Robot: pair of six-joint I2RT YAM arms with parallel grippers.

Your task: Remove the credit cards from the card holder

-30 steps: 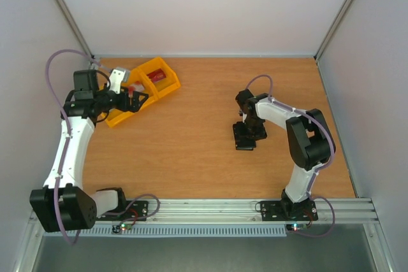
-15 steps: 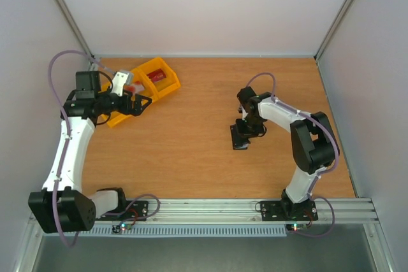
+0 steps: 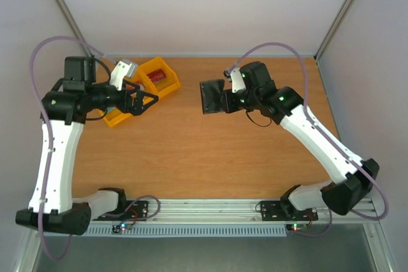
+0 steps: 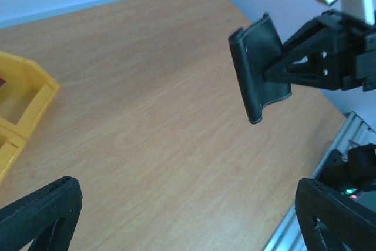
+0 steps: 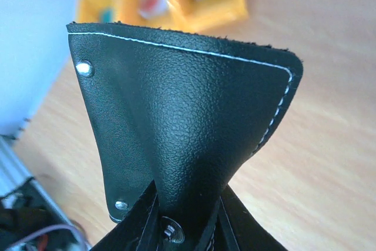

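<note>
The black card holder [image 3: 212,97] hangs in the air over the middle of the table, with my right gripper [image 3: 228,101] shut on its right edge. From the right wrist its grained black cover [image 5: 188,116] fills the view, pinched between the fingers [image 5: 132,227]. My left gripper [image 3: 148,102] is open and empty, its tips pointing right at the card holder [image 4: 258,69] across a gap. A red credit card [image 3: 157,77] lies in the yellow bin. A second red and pale card [image 5: 154,3] shows blurred in the neighbouring compartment. No card shows inside the holder.
The yellow bins [image 3: 171,87] stand at the back left, just behind the left gripper; their corner [image 4: 35,95] shows in the left wrist view. Grey walls close in the table on three sides. A metal rail [image 3: 210,208] runs along the near edge.
My right gripper closed on the card holder, lifted it off the table and carried it up and left. My left gripper drew back a little from the yellow bins and stayed open.
</note>
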